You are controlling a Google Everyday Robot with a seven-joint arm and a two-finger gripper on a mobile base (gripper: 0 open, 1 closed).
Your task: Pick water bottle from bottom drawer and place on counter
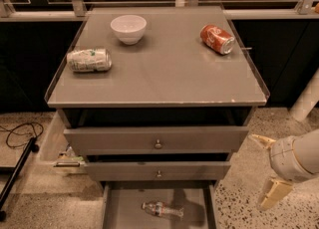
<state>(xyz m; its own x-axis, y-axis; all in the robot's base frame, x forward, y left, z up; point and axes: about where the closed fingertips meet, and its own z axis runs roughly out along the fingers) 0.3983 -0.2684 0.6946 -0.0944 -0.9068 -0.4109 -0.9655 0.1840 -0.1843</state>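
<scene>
The water bottle (162, 209) lies on its side on the grey floor of the open bottom drawer (124, 208), cap to the left. The counter (169, 68) is the grey glossy top above. My gripper (266, 168) hangs at the right of the cabinet, beside the lower drawers, above and to the right of the bottle. Its two pale fingers (273, 194) are spread apart with nothing between them.
On the counter stand a white bowl (128, 28), a crushed silver-green can (89, 59) at the left and a red soda can (217, 39) at the right. Two upper drawers with knobs (158, 144) stick out slightly. A cable (17, 133) lies on the floor at the left.
</scene>
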